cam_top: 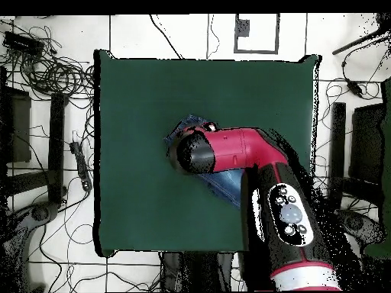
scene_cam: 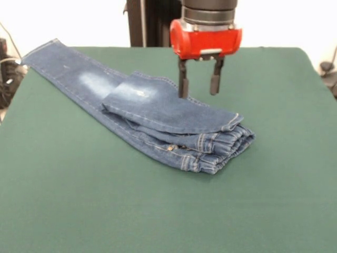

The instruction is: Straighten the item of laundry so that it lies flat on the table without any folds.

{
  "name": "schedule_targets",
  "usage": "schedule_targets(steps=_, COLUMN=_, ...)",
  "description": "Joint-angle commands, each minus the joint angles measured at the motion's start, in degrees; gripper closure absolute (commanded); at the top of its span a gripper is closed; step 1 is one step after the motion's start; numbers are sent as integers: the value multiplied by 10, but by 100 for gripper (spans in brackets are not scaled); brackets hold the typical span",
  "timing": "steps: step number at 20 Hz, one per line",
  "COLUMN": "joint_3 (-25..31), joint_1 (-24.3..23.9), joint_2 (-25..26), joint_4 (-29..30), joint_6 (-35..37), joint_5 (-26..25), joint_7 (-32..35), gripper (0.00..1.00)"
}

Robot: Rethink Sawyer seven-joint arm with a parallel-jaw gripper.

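Note:
The blue denim jeans lie across the dark green table. One leg runs out to the far left corner with a pale faded patch. The other leg is folded back over it, and the gathered waistband end is stacked in layers at the right. My gripper hangs open just above the folded leg, its two black fingers pointing down, holding nothing. In the overhead view the arm covers most of the jeans; only a bit of denim shows.
The robot's pedestal stands at the table's far edge. Cables and stands lie on the floor around the table. One trouser leg end reaches the table's far left corner.

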Motion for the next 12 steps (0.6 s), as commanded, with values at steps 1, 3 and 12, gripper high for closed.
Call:
schedule_targets(steps=1, joint_3=14, joint_1=33, joint_2=54, joint_4=-17, joint_6=56, joint_5=34, joint_7=75, gripper=0)
schedule_targets(steps=3, joint_3=12, joint_1=37, joint_2=60, joint_4=-22, joint_6=55, joint_5=38, joint_7=77, gripper=0)
schedule_targets(steps=12, joint_3=-5, joint_1=45, joint_2=82, joint_4=-30, joint_6=23, joint_5=53, joint_7=91, gripper=0)
